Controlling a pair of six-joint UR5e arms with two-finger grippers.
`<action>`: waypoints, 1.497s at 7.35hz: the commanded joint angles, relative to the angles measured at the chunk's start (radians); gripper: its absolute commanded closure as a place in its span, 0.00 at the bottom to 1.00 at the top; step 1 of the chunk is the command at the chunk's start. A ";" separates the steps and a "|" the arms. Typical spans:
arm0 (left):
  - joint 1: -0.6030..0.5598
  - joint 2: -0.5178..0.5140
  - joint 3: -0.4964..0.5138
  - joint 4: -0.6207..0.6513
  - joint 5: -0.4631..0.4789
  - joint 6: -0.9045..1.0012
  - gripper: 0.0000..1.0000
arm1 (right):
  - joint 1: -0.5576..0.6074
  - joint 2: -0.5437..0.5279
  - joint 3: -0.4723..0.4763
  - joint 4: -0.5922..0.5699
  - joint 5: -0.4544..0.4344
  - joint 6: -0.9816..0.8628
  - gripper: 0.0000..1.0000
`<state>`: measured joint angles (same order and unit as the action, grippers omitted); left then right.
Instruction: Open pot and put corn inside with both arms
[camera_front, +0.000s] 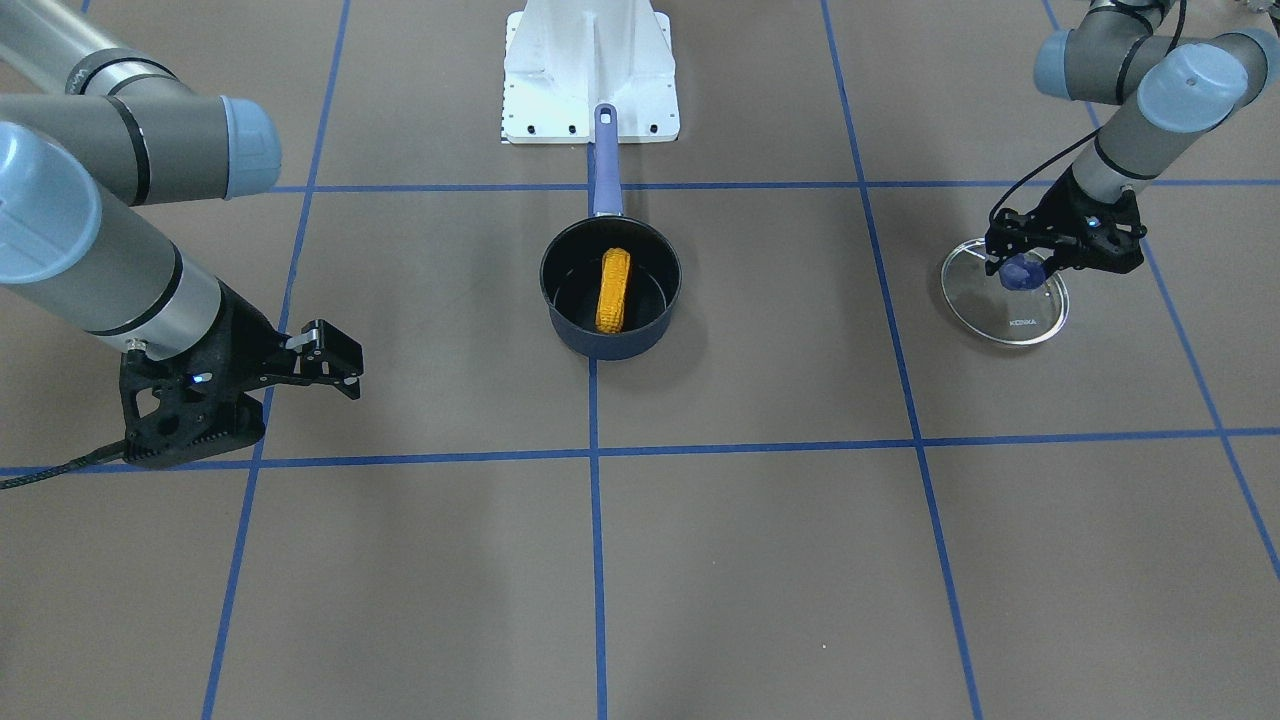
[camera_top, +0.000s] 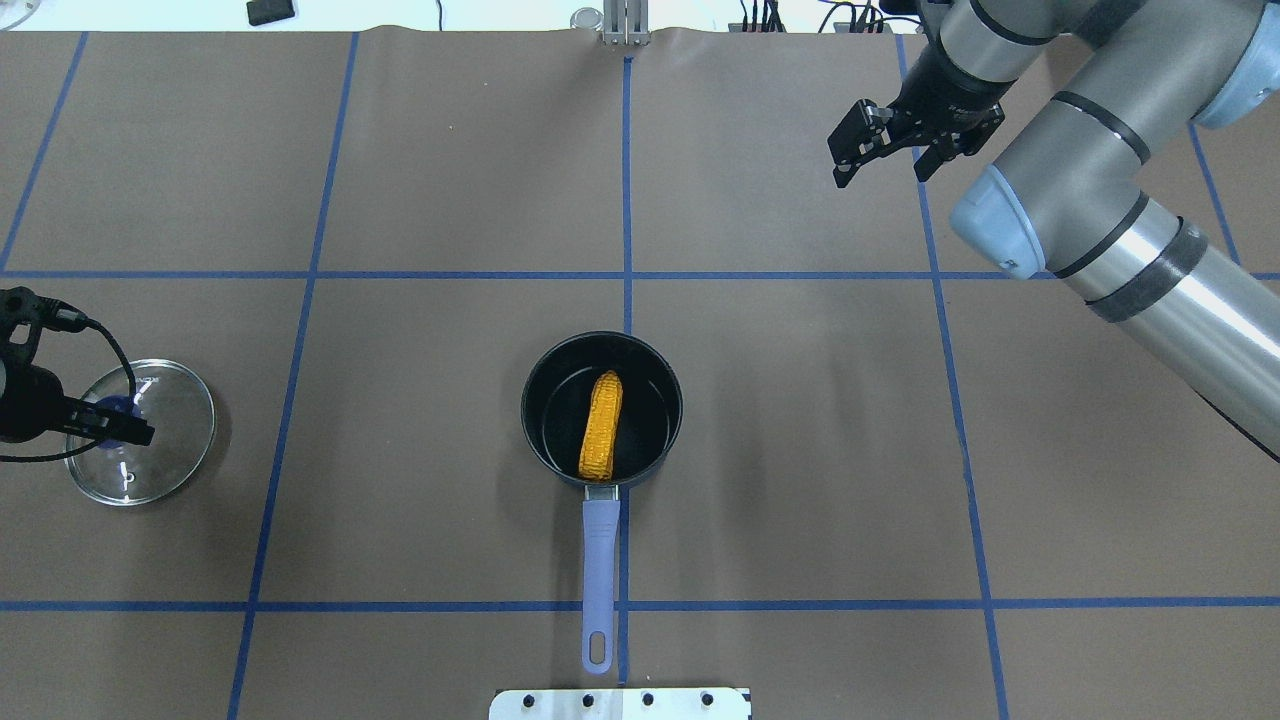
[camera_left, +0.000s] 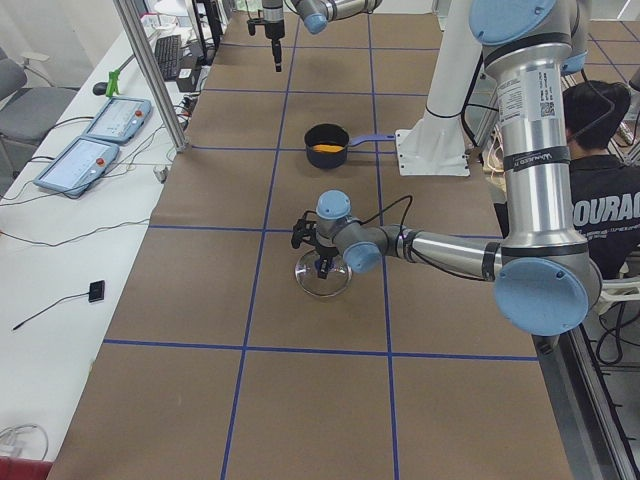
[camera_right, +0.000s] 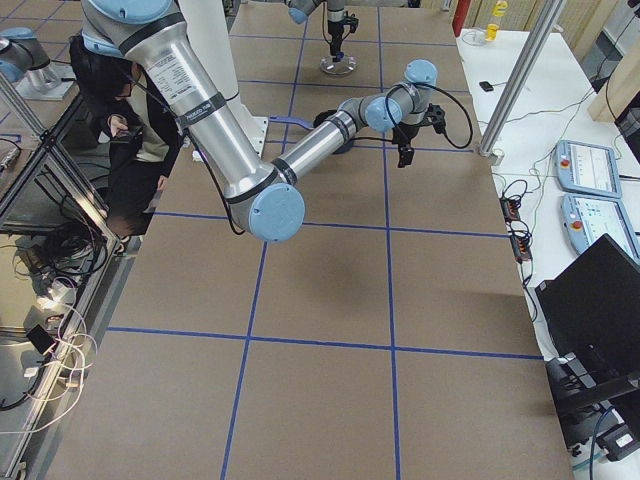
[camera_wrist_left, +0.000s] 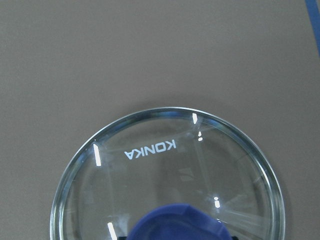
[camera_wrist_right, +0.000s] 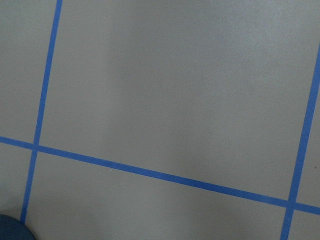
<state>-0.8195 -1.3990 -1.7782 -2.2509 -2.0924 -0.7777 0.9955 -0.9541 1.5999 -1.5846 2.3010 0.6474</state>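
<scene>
Right pincer (camera_front: 345, 370) hangs released, empty; corn (camera_front: 613, 290) lies in pot (camera_front: 575, 335). Left pincer (camera_front: 1022, 272) flanks lid (camera_front: 1010, 318) knob (camera_wrist_left: 177, 225), grip unclear. Task looks done; next, free lid and withdraw.

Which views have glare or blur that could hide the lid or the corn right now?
Left wrist view: sharp, only small white glints on the lid, lettering readable, knob cut off at the bottom edge. Overhead view: even light, corn crisp against the dark pot, soft shadows. Left side view: pot small, corn just an orange patch. Right wrist view: mostly table and tape.
</scene>
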 joint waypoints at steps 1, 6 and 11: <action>0.000 -0.006 0.011 -0.001 0.000 0.000 0.46 | 0.000 -0.002 0.000 0.002 -0.002 0.000 0.00; -0.106 -0.011 0.005 0.010 -0.084 0.043 0.03 | 0.037 -0.024 0.000 0.003 0.000 -0.026 0.00; -0.642 0.005 0.010 0.420 -0.314 0.827 0.03 | 0.225 -0.179 0.000 0.008 0.086 -0.303 0.00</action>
<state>-1.3418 -1.3978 -1.7690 -1.9613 -2.3883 -0.1592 1.1739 -1.0853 1.6032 -1.5768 2.3514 0.4369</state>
